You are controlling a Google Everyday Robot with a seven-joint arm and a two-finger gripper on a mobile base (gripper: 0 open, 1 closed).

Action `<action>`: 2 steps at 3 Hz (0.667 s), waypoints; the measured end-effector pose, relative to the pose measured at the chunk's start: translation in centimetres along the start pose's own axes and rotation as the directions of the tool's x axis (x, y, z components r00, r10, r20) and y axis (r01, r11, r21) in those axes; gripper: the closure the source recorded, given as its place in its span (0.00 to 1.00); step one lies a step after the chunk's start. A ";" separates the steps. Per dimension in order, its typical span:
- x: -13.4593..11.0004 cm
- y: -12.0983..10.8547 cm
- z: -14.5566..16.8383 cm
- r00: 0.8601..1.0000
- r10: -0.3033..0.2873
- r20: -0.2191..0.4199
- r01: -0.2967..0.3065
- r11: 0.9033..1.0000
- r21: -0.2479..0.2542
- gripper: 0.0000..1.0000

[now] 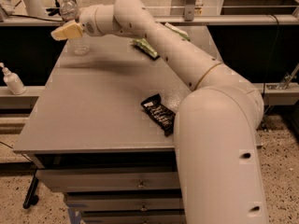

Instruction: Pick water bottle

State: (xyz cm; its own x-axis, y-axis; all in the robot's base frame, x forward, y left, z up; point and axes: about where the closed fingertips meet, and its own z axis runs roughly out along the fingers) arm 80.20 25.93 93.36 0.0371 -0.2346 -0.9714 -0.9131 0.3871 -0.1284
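The water bottle (pixel 74 14) is clear with a white cap and stands at the far left corner of the grey table (pixel 93 111). My gripper (pixel 65 31) reaches in from the right at the height of the bottle's middle. Its pale yellow tip lies across the front of the bottle and hides the label band. The bottle's base (pixel 81 48) shows below the gripper, on the table top. My white arm (pixel 187 64) stretches from the lower right across the table to the bottle.
A dark snack bar wrapper (pixel 159 115) lies near the table's middle right. A green packet (pixel 145 47) lies at the back, under the arm. A small white pump dispenser (pixel 13 80) stands on a ledge left of the table. Drawers (pixel 135 183) sit under the table top.
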 end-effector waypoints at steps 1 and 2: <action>0.1 0.4 0.8 1.000 0.000 0.005 0.000 1.000 -0.010 0.41; 0.3 0.2 0.2 1.000 -0.003 0.007 0.003 1.000 0.001 0.64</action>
State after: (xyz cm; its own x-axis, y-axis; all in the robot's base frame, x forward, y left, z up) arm 80.11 26.08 93.03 0.0422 -0.2297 -0.9723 -0.9127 0.3870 -0.1310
